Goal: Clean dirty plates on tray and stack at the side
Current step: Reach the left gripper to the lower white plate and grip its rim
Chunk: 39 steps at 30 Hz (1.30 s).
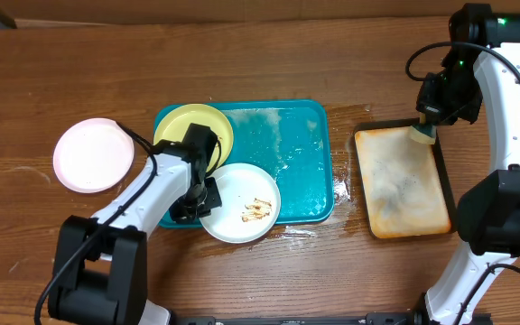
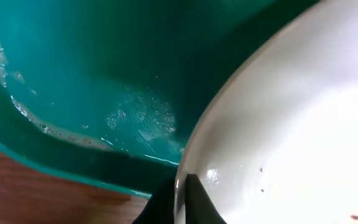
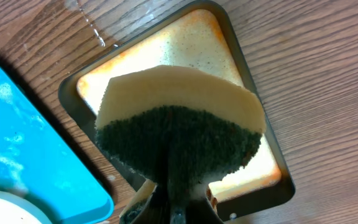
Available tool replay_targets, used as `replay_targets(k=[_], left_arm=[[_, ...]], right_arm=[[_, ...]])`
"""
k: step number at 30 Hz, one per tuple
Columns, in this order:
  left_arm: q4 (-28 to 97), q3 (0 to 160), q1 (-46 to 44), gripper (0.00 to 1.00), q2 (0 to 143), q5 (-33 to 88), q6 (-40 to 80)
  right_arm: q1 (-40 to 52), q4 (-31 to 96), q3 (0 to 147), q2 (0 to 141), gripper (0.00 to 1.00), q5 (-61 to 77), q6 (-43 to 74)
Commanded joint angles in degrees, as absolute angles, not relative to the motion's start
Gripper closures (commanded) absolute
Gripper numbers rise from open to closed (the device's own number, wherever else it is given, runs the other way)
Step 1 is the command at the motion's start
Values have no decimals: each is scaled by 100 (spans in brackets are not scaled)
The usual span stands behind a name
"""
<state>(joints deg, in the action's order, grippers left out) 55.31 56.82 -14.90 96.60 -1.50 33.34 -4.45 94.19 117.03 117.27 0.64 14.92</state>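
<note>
The teal tray lies mid-table, wet and soapy. A pale yellow-green plate sits in its far left corner. A white plate with brown food smears rests on the tray's front rim. My left gripper is shut on that plate's left edge; the left wrist view shows my fingers pinching the white plate's rim over the tray. A pink plate lies on the table to the left. My right gripper is shut on a yellow and green sponge.
A black-rimmed, tan stained tray lies right of the teal tray; my right gripper holds the sponge over its far edge. Water is spilled on the wood by the teal tray's front right corner.
</note>
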Motion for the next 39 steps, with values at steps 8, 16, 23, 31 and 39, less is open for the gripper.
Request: replay_targets(k=[8,16,23,31,39], left_arm=[[5428,5710,-1774,96,9577,-209,3299],[5177,6152,-2670,96,9577,-416,3621],[4453,6215,-2504,96,9594,-451,3920],[4053,6217,-2401,96,9824,-294,3717],[4029,6222,-2443,96,10610,8,3531]], right_arm=[[-462,9413,11727,11625,96,119,1450],[-462,9397,11727,11625,96,121,1450],[-458,9389,11727,11625,96,176,1450],[-458,9376,11727,11625,96,228,1448],[-458,9397,11727,11625,96,231,1446]])
